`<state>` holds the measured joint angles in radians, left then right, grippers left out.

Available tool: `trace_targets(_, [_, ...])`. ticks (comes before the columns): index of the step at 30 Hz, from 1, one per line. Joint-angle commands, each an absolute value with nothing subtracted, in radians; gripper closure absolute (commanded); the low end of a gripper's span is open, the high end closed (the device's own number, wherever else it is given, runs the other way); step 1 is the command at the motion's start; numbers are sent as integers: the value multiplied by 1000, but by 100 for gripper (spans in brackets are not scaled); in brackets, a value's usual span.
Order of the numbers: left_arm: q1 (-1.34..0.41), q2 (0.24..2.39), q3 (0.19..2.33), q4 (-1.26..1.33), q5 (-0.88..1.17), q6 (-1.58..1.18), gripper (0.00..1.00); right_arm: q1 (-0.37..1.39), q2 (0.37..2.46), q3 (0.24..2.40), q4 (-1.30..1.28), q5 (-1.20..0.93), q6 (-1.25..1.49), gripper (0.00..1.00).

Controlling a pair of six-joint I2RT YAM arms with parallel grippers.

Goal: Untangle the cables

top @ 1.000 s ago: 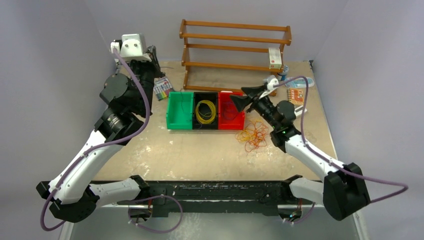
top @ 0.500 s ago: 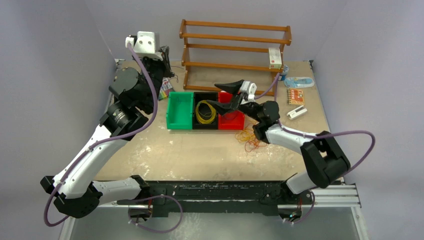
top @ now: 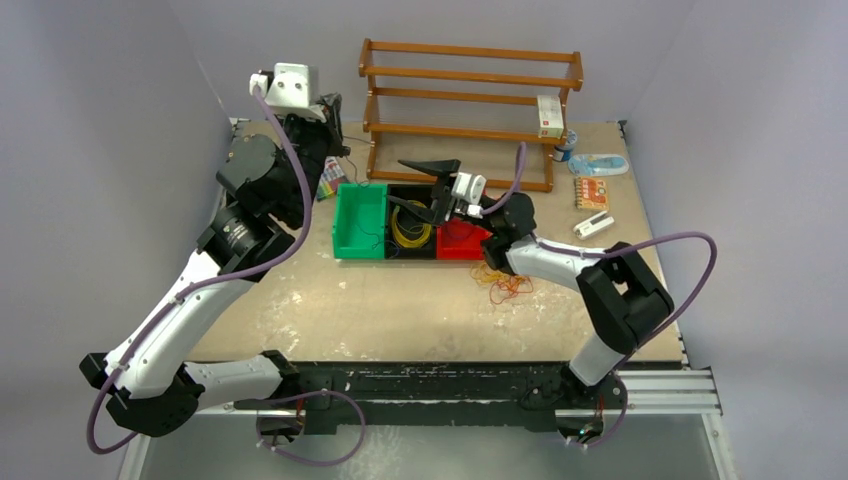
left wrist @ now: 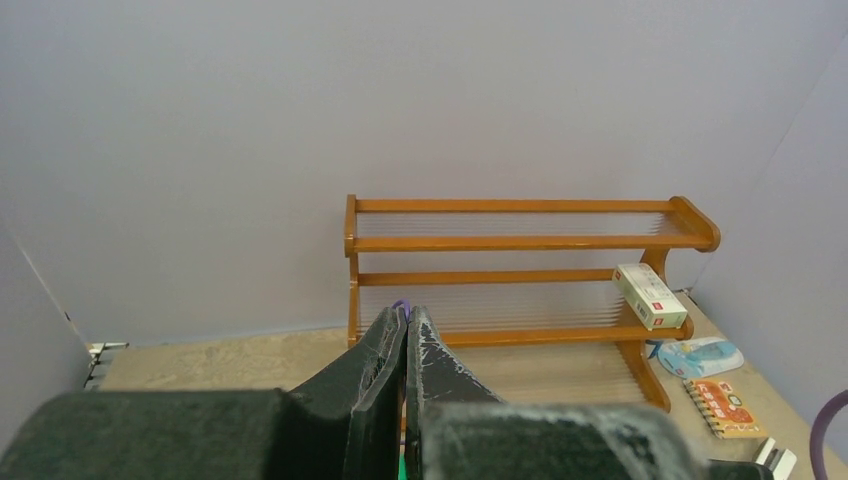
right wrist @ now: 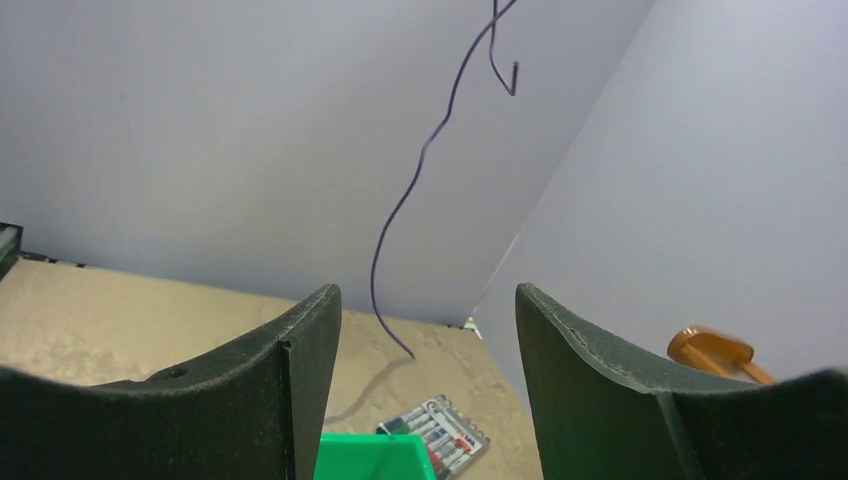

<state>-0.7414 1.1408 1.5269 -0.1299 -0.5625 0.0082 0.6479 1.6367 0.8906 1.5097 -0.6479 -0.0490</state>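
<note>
Swung over the bins (top: 360, 248), the right gripper (top: 420, 187) is spread wide; the purple cable (right wrist: 374, 275), pinched by the left gripper (left wrist: 405, 315), should be caught next.

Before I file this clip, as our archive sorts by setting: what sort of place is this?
Probably a robot lab test cell: plain grey walls box in a scuffed table, a left arm and right arm are bolted at its near edge, and a wooden rack and coloured bins sit as props.
</note>
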Motion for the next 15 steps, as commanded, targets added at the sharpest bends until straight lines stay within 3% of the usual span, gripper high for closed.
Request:
trace_targets(1, [-737, 1120, 1569, -106, -537, -14, 100, 676, 1656, 987, 1475, -664, -181, 34])
trace_targets(15, [-738, 1120, 1574, -106, -525, -21, 100, 708, 1786, 1157, 1291, -655, -319, 42])
